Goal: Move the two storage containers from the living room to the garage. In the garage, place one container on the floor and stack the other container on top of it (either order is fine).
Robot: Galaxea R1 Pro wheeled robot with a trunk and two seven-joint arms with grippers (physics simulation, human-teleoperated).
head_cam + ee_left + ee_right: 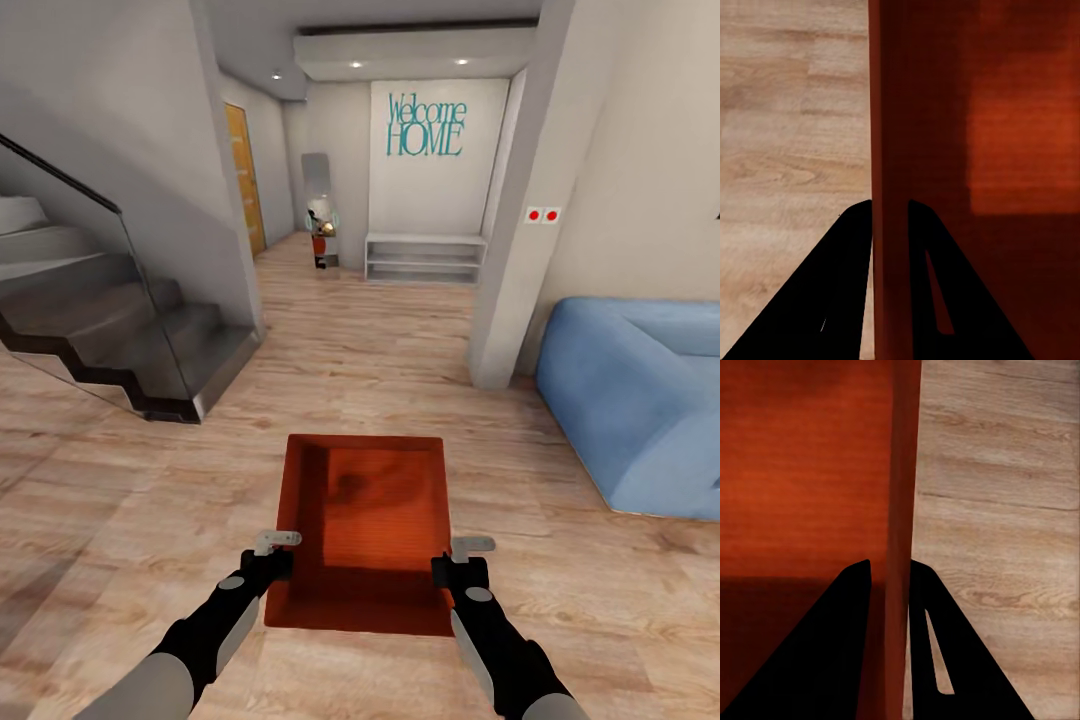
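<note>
Both end effectors clamp one storage container (pixel 365 520) by its side walls: the left end effector (pixel 272 566) on its left wall (pixel 889 150), the right end effector (pixel 458 572) on its right wall (pixel 902 495). Below the container lies wood-plank floor (pixel 140 480); a blue sofa (pixel 640 390) sits to its right, stairs (pixel 110 340) to its left.

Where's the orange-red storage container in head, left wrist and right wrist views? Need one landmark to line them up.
Head: storage container bottom centre, a claw on each side wall.
Left wrist: its wall runs up the middle, pinched by the left claw; ribbed inside beside it.
Right wrist: wall up the middle, pinched by the right claw.
Shared landmark: the wood-plank floor outside the walls.
</note>
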